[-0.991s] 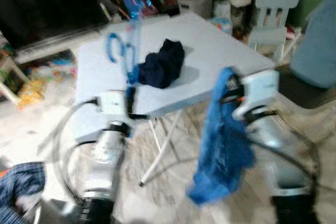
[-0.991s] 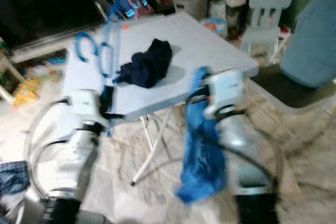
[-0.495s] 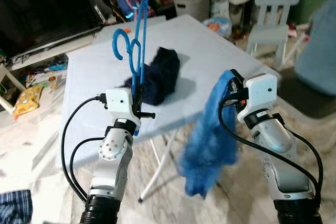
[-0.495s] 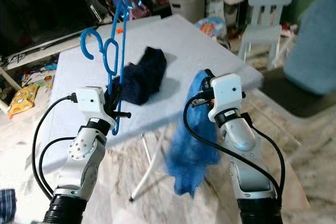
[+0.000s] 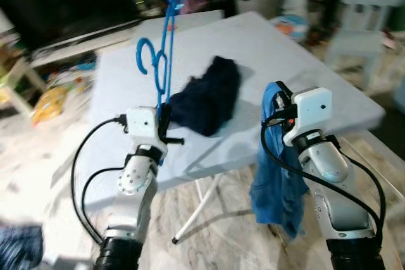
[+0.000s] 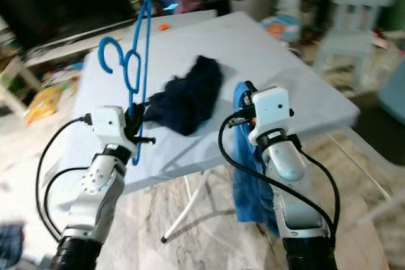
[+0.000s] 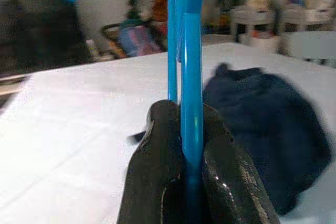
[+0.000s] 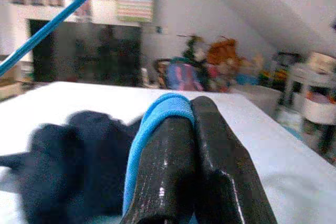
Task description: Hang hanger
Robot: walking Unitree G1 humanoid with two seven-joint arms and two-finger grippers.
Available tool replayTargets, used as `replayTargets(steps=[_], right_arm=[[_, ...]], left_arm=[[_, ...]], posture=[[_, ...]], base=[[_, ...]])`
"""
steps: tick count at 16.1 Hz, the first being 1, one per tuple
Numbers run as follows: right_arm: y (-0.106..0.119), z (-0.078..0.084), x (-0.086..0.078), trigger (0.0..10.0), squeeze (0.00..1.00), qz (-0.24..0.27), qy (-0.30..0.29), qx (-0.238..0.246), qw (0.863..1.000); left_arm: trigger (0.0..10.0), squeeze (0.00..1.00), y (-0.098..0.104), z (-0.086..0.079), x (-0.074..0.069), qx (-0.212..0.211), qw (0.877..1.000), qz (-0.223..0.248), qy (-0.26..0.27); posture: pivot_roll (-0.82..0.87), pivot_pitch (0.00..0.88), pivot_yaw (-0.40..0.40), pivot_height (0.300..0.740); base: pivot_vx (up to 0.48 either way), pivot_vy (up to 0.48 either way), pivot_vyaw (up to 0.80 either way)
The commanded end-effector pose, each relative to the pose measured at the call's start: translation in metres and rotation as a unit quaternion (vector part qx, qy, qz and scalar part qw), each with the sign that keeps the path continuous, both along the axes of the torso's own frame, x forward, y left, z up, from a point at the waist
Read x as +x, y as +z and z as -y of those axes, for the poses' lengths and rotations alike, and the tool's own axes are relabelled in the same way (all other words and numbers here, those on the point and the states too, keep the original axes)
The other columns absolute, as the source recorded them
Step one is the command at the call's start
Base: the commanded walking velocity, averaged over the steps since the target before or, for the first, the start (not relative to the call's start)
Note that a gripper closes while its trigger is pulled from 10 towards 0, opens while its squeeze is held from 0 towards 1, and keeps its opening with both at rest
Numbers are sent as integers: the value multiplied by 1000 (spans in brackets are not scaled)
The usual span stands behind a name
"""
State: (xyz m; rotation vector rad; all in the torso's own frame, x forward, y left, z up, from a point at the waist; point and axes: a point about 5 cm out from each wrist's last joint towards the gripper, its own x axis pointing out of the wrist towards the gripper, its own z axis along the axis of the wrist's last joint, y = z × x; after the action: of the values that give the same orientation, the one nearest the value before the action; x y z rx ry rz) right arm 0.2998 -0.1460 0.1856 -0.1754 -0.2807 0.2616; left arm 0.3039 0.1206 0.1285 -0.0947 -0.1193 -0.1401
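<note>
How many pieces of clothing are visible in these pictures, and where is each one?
2. A blue garment hangs from the right gripper, beside the table. A dark navy garment lies bunched on the table. More may be hidden in the blurred background.

We see: hanger (image 5: pixel 163 55) smooth glossy blue plastic | blue cloth (image 5: pixel 273 175) soft, matt | dark garment (image 5: pixel 209 96) on table (image 5: pixel 297 67) matt fabric | table smooth, matt
</note>
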Motion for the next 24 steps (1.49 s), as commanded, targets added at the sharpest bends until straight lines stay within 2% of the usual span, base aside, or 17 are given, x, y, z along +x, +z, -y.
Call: replayTargets(steps=[1, 4, 7, 12, 15, 24], right_arm=[[6, -7, 1, 10000, 0, 16, 13, 5, 1000], [3, -10, 0, 10000, 0, 11, 20, 1, 1000], [4, -13, 0, 10000, 0, 15, 25, -3, 1000], [25, -10, 7, 10000, 0, 44, 16, 19, 999], [23, -11, 9, 10000, 0, 42, 17, 20, 999], [22, -9, 10, 10000, 0, 37, 15, 19, 999]], left_arm=[[10000, 0, 4, -8, 0, 8, 1000, 8, 14], [10000, 0, 1, -9, 1, 12, 999, -2, 32], [10000, 0, 2, -4, 1, 8, 1000, 6, 17], [10000, 0, 12, -8, -3, 8, 999, 27, 16], [10000, 0, 6, -10, -7, 7, 1000, 17, 18], [10000, 0, 6, -3, -7, -1, 1000, 18, 7]], posture=[[-234, 0, 165, 740], [-238, 0, 164, 740], [-238, 0, 159, 740], [-232, 0, 151, 740], [-220, 0, 144, 740], [-235, 0, 144, 740]], base=[[0, 0, 0], [0, 0, 0], [0, 0, 467], [0, 0, 238], [259, 0, 0], [372, 0, 0]])
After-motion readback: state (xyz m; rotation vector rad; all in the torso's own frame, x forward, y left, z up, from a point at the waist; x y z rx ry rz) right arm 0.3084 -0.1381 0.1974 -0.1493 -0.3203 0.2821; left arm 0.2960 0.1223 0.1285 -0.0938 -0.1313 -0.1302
